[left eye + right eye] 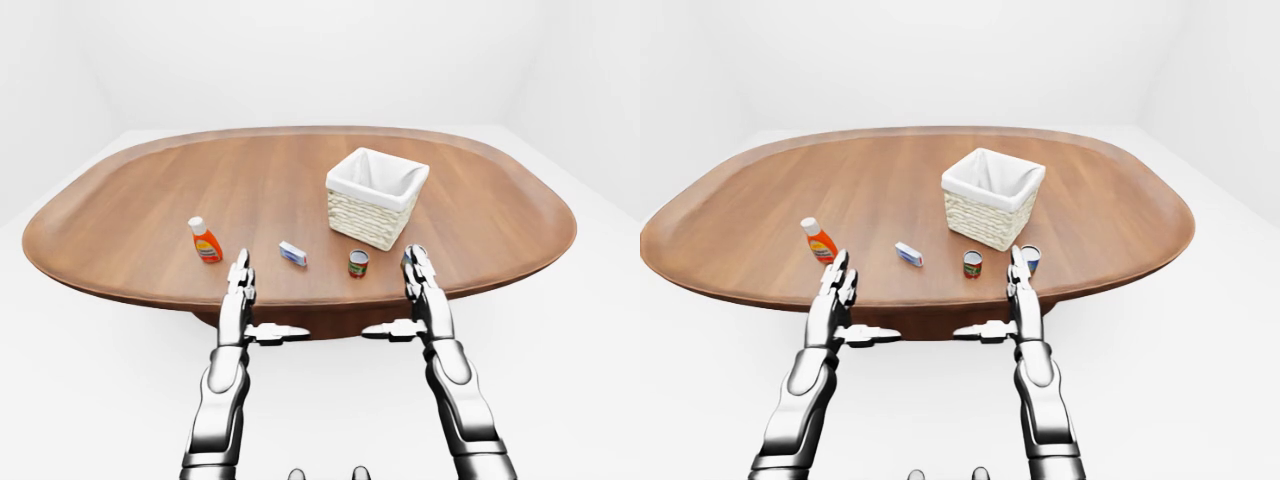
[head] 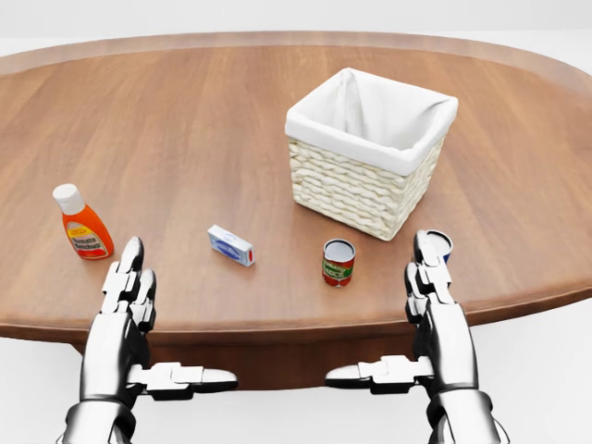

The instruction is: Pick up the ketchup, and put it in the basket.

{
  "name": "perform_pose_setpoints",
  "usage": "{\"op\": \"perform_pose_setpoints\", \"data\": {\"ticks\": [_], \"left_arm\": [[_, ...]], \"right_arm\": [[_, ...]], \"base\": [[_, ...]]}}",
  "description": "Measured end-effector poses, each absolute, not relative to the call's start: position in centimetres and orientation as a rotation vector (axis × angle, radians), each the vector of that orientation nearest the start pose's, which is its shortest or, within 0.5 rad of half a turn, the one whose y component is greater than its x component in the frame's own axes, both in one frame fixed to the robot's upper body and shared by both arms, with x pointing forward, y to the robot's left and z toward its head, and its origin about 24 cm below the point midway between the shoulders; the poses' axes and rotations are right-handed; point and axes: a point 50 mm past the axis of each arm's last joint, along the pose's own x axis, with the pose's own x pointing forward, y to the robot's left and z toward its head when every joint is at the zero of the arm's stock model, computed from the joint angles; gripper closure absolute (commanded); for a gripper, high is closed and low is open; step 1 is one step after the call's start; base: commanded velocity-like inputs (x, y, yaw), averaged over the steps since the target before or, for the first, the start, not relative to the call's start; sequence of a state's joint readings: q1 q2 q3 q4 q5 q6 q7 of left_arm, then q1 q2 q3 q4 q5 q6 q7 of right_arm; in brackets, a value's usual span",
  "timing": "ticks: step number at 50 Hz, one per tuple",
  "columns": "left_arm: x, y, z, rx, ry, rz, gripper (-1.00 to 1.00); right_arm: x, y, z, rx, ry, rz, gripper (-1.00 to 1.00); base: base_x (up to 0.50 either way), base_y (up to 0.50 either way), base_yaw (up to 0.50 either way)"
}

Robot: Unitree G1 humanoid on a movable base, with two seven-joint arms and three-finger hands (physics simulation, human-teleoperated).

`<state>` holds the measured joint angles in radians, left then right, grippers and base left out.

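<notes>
The ketchup (image 2: 81, 227) is an orange-red bottle with a white cap. It stands upright near the table's lower left edge in the head view. The wicker basket (image 2: 351, 190) with a white liner sits right of centre, and nothing shows inside it. My left hand (image 2: 153, 319) hovers at the table's near edge, just right of and below the ketchup, fingers spread open and thumb pointing inward. My right hand (image 2: 402, 319) mirrors it below the basket, also open. Neither hand holds or touches anything.
On the oval wooden table (image 2: 185, 120), a small white-and-blue box (image 2: 230, 245) lies between the ketchup and a red-and-green can (image 2: 339, 262). A blue can (image 2: 442, 244) stands partly hidden behind my right fingers. White floor surrounds the table.
</notes>
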<state>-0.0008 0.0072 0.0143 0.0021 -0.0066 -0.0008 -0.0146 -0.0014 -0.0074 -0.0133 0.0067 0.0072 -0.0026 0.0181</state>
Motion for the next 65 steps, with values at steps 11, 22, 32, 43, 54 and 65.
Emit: {"op": "perform_pose_setpoints", "data": {"ticks": [11, 22, 32, 43, 54, 65], "left_arm": [[25.3, 15.7, 4.1, 0.004, -0.001, -0.001, -1.00], [24.5, 16.0, 5.0, 0.002, -0.021, -0.003, -1.00], [22.2, 17.2, 8.4, -0.010, -0.131, 0.014, -1.00], [20.6, 18.6, 11.4, -0.013, -0.265, 0.044, -1.00], [19.7, 19.2, 12.7, -0.012, -0.324, 0.056, -1.00], [19.4, 19.2, 13.3, -0.008, -0.348, 0.055, -1.00]], "right_arm": [[25.3, -15.6, 3.9, -0.001, 0.006, 0.013, -1.00], [24.7, -15.6, 4.8, -0.010, -0.018, 0.010, -1.00], [22.2, -15.1, 8.2, -0.038, -0.122, 0.009, -1.00], [20.1, -15.2, 11.2, -0.052, -0.246, -0.014, -1.00], [19.4, -15.4, 12.2, -0.056, -0.286, -0.040, -1.00], [19.1, -15.6, 12.5, -0.065, -0.298, -0.051, -1.00]], "base": [[0.00, 0.00, 0.00], [0.00, 0.00, 0.00], [0.00, 0.00, 0.00], [0.00, 0.00, 0.00], [0.00, 0.00, 0.00], [-0.01, 0.48, 0.00]]}}
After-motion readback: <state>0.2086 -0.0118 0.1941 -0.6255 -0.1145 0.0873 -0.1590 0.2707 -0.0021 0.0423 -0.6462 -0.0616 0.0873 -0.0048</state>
